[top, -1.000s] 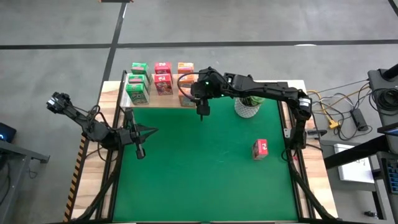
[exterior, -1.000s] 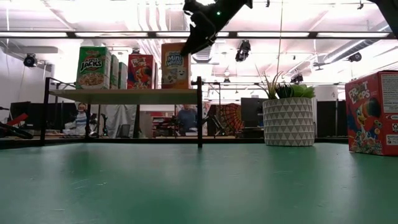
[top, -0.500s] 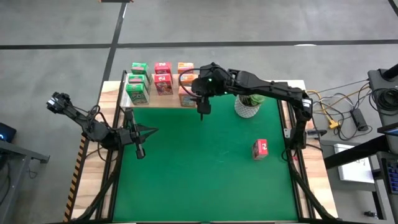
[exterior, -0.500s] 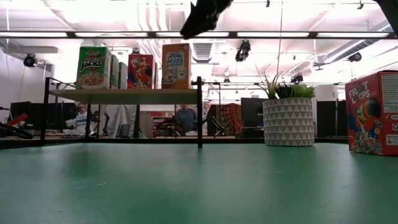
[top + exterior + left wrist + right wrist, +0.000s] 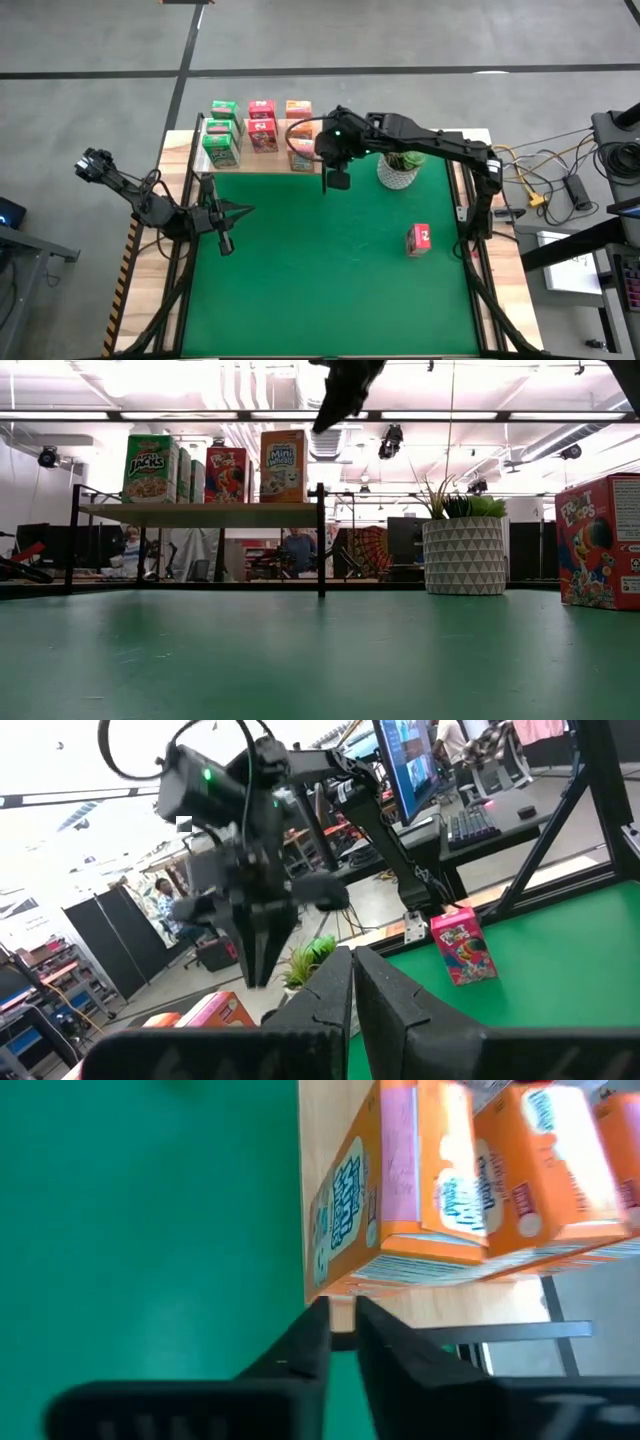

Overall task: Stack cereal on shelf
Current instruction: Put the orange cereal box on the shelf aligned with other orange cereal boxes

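Green (image 5: 222,135), pink (image 5: 262,128) and orange (image 5: 298,135) cereal boxes stand upright on the light-wood shelf (image 5: 250,160) at the table's far edge. One pink cereal box (image 5: 418,238) stands on the green mat near the right side. My right gripper (image 5: 335,180) hangs above the shelf's right end, fingers pointing down and shut on nothing; in its wrist view the orange boxes (image 5: 400,1200) sit just beyond its fingertips (image 5: 340,1325). My left gripper (image 5: 245,210) waits shut at the table's left side, holding nothing.
A white patterned plant pot (image 5: 398,172) stands just right of the shelf, under the right arm. The shelf's dark corner post (image 5: 320,540) rises beside the gripper. Green mat lies bare between the shelf and the near edge. People and desks show in the room behind.
My right gripper has shifted a little toward the table's right edge, away from the orange boxes, staying high above the shelf's end. The boxes have not moved.
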Available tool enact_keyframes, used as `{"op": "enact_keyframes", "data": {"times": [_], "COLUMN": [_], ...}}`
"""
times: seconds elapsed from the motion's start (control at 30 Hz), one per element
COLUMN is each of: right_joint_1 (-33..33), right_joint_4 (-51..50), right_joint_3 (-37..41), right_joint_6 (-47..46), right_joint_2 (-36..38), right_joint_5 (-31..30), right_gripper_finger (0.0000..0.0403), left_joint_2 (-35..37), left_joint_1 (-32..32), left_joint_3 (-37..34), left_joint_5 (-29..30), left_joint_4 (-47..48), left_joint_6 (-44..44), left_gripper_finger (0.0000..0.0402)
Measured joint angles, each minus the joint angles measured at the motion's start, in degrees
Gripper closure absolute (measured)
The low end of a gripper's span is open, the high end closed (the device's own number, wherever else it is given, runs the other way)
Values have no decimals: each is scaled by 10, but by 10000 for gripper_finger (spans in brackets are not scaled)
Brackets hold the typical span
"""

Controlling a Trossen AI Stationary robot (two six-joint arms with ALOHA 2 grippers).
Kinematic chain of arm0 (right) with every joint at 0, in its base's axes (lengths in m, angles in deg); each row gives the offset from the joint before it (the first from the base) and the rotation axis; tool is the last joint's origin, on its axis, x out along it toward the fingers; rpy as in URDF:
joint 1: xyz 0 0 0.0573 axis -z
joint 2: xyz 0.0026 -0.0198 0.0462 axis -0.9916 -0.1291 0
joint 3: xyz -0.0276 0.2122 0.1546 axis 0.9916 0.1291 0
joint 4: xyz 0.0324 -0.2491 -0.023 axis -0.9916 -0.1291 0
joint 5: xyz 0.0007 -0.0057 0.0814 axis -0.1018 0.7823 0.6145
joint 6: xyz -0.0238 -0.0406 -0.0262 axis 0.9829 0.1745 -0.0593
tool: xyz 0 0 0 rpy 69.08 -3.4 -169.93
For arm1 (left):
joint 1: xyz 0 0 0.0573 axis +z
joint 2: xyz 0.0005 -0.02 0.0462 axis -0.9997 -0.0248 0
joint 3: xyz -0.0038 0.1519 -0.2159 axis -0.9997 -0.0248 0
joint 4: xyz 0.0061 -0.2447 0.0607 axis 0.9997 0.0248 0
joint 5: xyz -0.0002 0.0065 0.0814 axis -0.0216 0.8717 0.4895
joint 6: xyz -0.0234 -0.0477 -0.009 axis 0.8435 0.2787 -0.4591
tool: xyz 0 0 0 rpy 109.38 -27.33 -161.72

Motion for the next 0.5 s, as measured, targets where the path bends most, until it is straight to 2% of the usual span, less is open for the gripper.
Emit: {"op": "enact_keyframes", "data": {"times": [0.1, 0.23, 0.5], "right_joint_1": [6, 10, 20], "right_joint_4": [31, 82, 112], "right_joint_3": [28, 52, 55], "right_joint_6": [6, 22, 44], "right_joint_2": [-1, -1, -1], "right_joint_5": [-5, -55, -60], "right_gripper_finger": [387, 391, 392], "left_joint_2": [0, 0, 0], "left_joint_1": [0, 0, 0], "left_joint_3": [0, 1, 2], "left_joint_5": [0, 0, 0], "left_joint_4": [0, 0, 0], "left_joint_6": [-3, -5, -5], "left_gripper_finger": [402, 402, 402]}}
